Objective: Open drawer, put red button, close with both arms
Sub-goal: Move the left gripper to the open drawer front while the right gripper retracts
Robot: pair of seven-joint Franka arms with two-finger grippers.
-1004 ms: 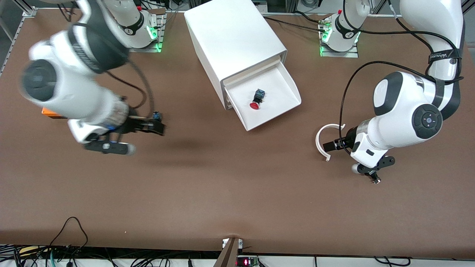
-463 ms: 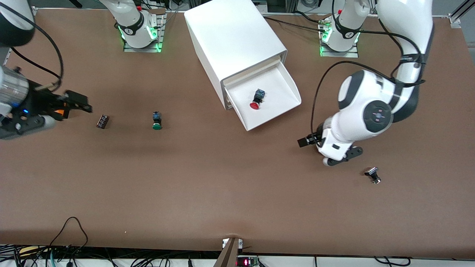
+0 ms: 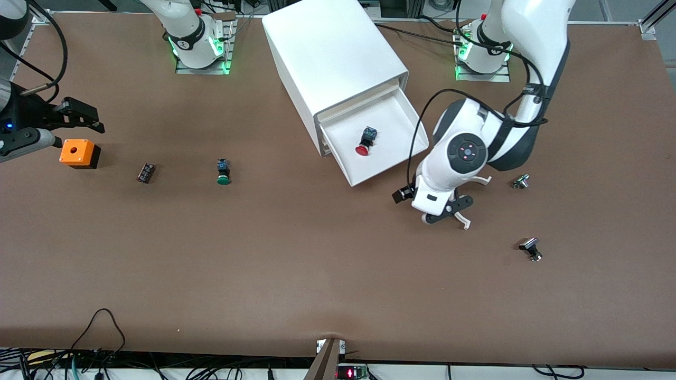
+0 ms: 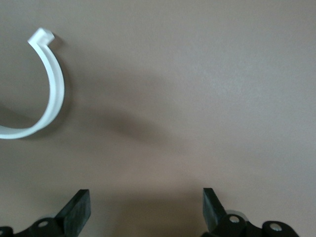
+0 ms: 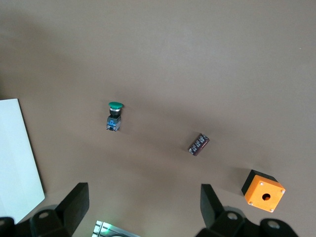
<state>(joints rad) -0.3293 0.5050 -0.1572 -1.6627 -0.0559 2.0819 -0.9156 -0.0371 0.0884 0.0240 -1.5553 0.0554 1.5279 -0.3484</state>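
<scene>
The brown surface [image 3: 296, 264] holds my open drawer [image 3: 393, 158], red button [image 3: 363, 149] inside. My left end effector [image 3: 404, 194], wide open and empty, hangs just beside its front. My right end effector [image 3: 84, 117], open and empty too, waits high up, to one side of the orange box [image 3: 79, 153]. The drawer looks light and slidey; I'd push its flat front.

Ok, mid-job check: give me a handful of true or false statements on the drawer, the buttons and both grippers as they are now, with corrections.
1. The red button lies in the drawer. True.
2. The drawer is pushed shut. False: it stands pulled out of the cabinet.
3. The left gripper holds the white curved clip. False: its fingers are open and empty, and the clip lies on the table.
4. The green button lies on the table, toward the right arm's end. True.
5. The right gripper is shut on the orange box. False: its fingers are open, up in the air beside the box.
</scene>
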